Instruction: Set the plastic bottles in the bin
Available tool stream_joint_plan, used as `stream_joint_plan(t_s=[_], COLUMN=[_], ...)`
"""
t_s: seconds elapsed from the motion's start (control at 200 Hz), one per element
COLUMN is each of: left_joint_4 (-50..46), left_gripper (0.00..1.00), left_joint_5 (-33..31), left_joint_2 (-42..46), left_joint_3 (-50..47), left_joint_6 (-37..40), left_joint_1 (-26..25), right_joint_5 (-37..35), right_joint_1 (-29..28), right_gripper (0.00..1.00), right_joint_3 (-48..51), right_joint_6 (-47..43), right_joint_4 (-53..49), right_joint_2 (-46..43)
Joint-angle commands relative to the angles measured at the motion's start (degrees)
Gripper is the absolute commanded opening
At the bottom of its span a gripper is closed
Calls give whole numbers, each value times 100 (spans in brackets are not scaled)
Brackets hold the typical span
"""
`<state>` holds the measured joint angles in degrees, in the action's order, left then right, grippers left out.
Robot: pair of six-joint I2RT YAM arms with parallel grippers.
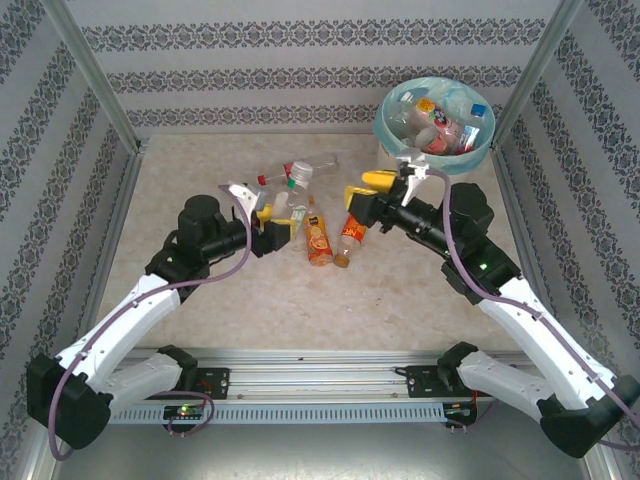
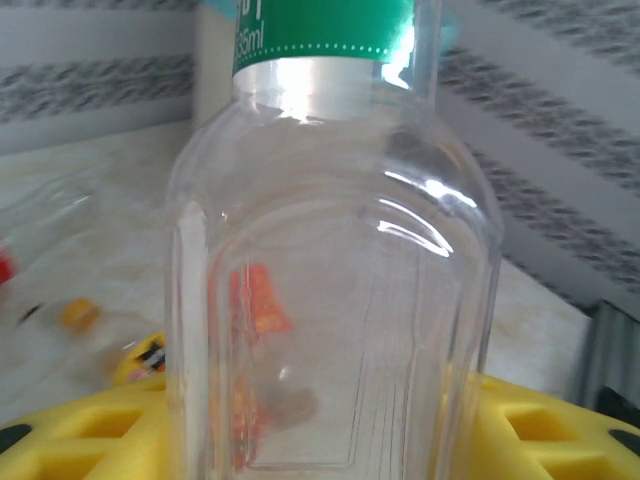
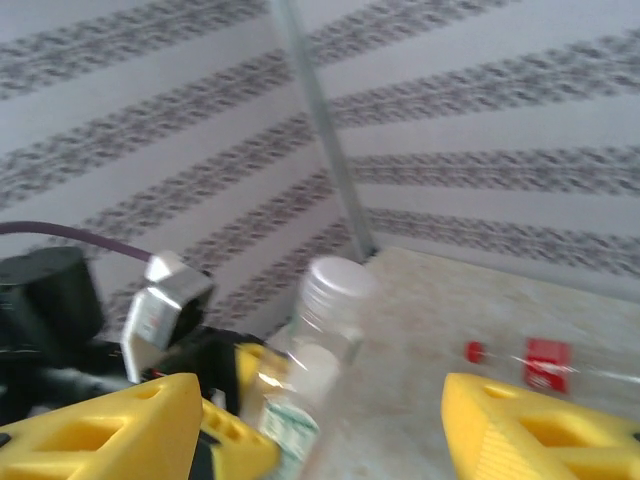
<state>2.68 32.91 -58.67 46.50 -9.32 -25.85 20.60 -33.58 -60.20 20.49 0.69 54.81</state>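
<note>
A beige marbled table [image 1: 300, 300] boxed in by striped patterned walls [image 1: 300, 60] holds the sorting job. The bin [image 1: 383, 135], its teal liner folded over the rim, stands at the far right corner with several dropped bottles [image 1: 440, 130] already inside. The left gripper [image 1: 278, 232], near the table's middle, has its yellow fingers [image 2: 90, 430] closed against the sides of a clear green-labelled bottle [image 2: 330, 260], whose long axis runs across the grip with the neck pointing up and away from the wrist. From this hold the bin lies far and to the right, beyond the right gripper [image 1: 366, 192], which hangs just beside the bin's near side with its fingers spread wide and nothing between them. The right arm looks the nearer to the bin, so the left arm's carry would probably have to pass it. Two orange-labelled bottles [image 1: 318, 240] lie on the table between the grippers, lengthwise roughly near to far.
</note>
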Motion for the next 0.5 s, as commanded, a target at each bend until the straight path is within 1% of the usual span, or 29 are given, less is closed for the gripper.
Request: stream_joint_plan(t_s=[0.0,0.07,0.165,0.235,0.385,0.5], left_joint_4=[1317,1821,2370,2498,2560,2613], left_gripper=[54,54,54,53,52,52], left_joint_5=[1138,1391,1586,1711,1841,1963], left_joint_2=[214,283,353,389,409,418], left_joint_3=[-241,-453,-685,-730,-730,-744], left_joint_6=[166,64,-77,-105,-79,-78], left_joint_1=[-127,-166,-211,-245,-298,-363], right_joint_5=[480,411,93,33,172,21], right_joint_1=[-358,-596,-793,-856,-967,-1066], right_gripper=[66,67,67,67,67,64], right_joint_3=[-237,-304,-327,-320,-370,-393], right_joint_6=[-333,-585,-716,-721,-778,-859], right_joint_4=[459,344,239,259,272,207], right_joint_2=[155,267,340,368,455,496])
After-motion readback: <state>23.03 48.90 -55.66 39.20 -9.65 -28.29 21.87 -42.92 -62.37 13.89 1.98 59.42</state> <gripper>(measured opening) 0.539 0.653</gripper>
